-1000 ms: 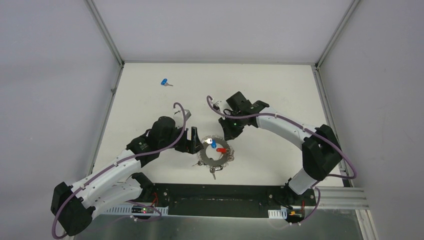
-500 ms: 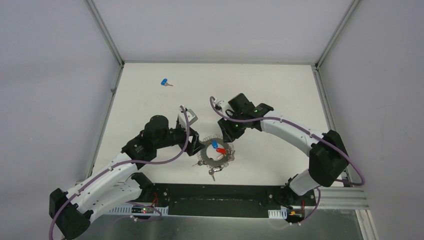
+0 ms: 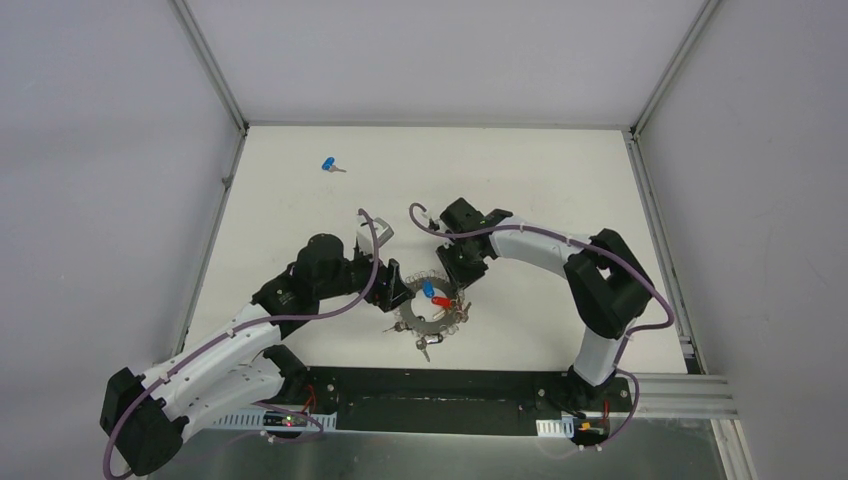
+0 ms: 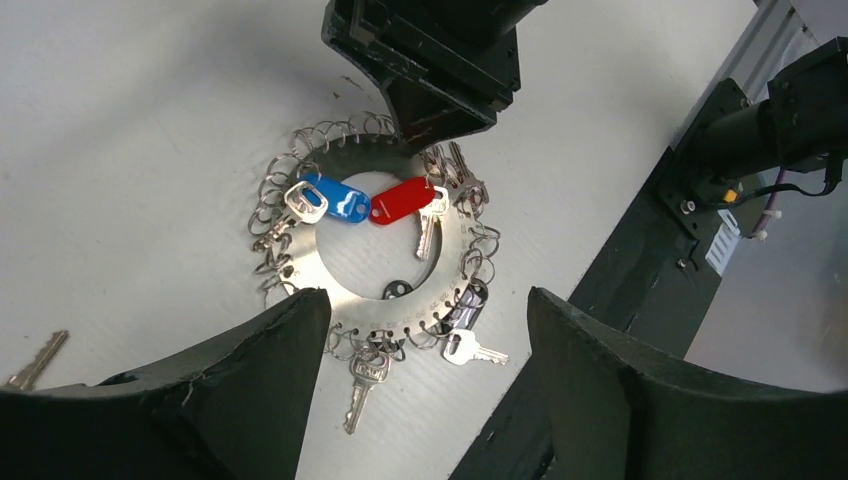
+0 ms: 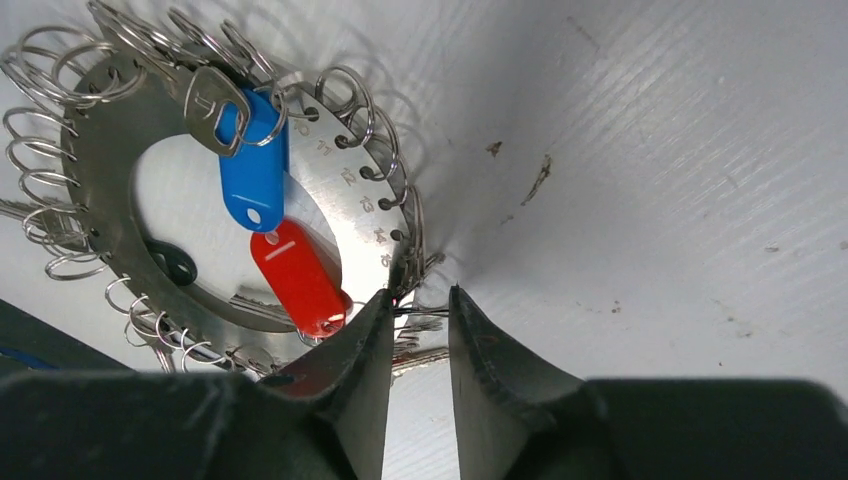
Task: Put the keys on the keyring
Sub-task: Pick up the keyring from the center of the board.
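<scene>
The keyring (image 3: 425, 318) is a flat grey metal ring fringed with small wire rings and silver keys, lying at the near middle of the table. A blue tag (image 5: 252, 170) and a red tag (image 5: 300, 280) lie across its hole. My right gripper (image 5: 418, 300) is at the ring's far-right rim, its jaws nearly together with thin wire rings between them. My left gripper (image 4: 425, 296) is wide open and empty, just left of the keyring (image 4: 345, 300). The blue-headed key (image 3: 330, 165) lies alone at the far left. The yellow-headed key is not in view.
A loose silver key (image 4: 35, 360) lies on the table left of the keyring, its head hidden. White walls with metal posts enclose the table. A black base rail (image 3: 440, 385) runs along the near edge, close to the keyring.
My right gripper has come down and nearer, from beyond the keyring onto its far-right rim. My left gripper pulled back a little, then returned beside the ring's left side.
</scene>
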Motion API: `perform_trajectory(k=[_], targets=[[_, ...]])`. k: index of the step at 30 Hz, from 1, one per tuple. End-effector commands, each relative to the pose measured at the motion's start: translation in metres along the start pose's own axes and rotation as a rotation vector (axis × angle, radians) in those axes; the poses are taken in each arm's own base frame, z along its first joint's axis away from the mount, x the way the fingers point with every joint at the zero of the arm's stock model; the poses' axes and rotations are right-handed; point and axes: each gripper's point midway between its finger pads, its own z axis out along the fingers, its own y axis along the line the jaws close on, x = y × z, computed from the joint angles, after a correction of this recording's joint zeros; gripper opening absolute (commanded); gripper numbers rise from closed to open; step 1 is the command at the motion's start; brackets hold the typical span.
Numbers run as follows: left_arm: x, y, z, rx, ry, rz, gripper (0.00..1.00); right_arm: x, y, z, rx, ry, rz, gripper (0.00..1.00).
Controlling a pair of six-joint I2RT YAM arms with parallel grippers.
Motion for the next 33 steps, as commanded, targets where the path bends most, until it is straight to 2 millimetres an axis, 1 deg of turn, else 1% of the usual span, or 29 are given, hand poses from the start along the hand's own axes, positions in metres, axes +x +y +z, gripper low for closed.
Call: perform_trajectory(k=[1, 7, 12, 17, 25, 31, 33], targets=[[-0.015, 0.000, -0.004, -0.010, -0.079, -0.035, 0.74, -0.033, 0.005, -0.009, -0.001, -0.103, 0.020, 0.28], [-0.013, 0.001, -0.005, -0.015, -0.080, -0.044, 0.74, -0.036, 0.008, -0.006, -0.016, -0.097, 0.020, 0.33], [-0.012, 0.001, -0.004, -0.016, -0.075, -0.048, 0.74, -0.036, 0.010, -0.006, -0.024, -0.096, 0.020, 0.33], [-0.011, 0.002, -0.003, -0.019, -0.071, -0.049, 0.74, -0.031, 0.006, 0.000, -0.010, -0.068, 0.025, 0.32], [-0.010, 0.004, -0.003, -0.028, -0.071, -0.046, 0.74, -0.022, 0.014, 0.002, -0.060, -0.041, 0.020, 0.35], [-0.010, 0.005, -0.003, -0.035, -0.071, -0.044, 0.74, -0.023, 0.024, -0.004, -0.119, -0.054, -0.011, 0.30], [-0.010, 0.006, -0.002, -0.036, -0.070, -0.041, 0.74, -0.021, 0.026, -0.005, -0.131, -0.054, -0.024, 0.25]])
